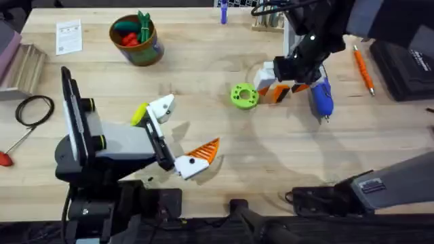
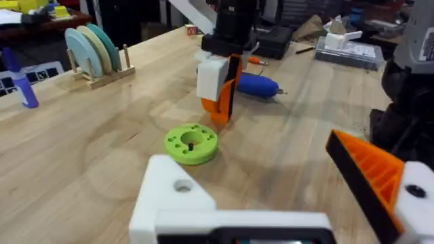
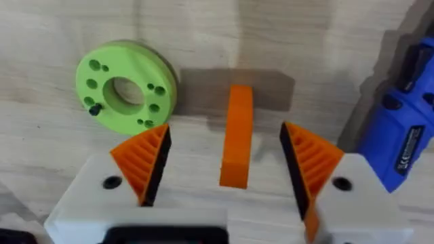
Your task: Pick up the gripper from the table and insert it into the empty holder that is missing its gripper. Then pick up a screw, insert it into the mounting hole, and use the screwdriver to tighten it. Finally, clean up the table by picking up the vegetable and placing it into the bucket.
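Overhead view is showing the bucket point(image 1: 137, 41) standing near the table's point(image 1: 203, 74) far left corner with red and green toys inside, while the left gripper point(image 1: 178, 133) is hovering toward the near edge, its fingers spread wide; one finger is a bare white holder point(image 1: 161, 107) with no orange tip, and nothing sits between them. Right wrist view is giving what the overhead hides: the right gripper point(image 3: 230, 159) is poised with orange pads point(image 3: 146, 159) apart on either side of the small orange gripper point(image 3: 237, 146), not touching it. Beside it, the green disc point(image 3: 125, 95) is lying flat, and the blue screwdriver point(image 3: 400, 135) is lying on the opposite side.
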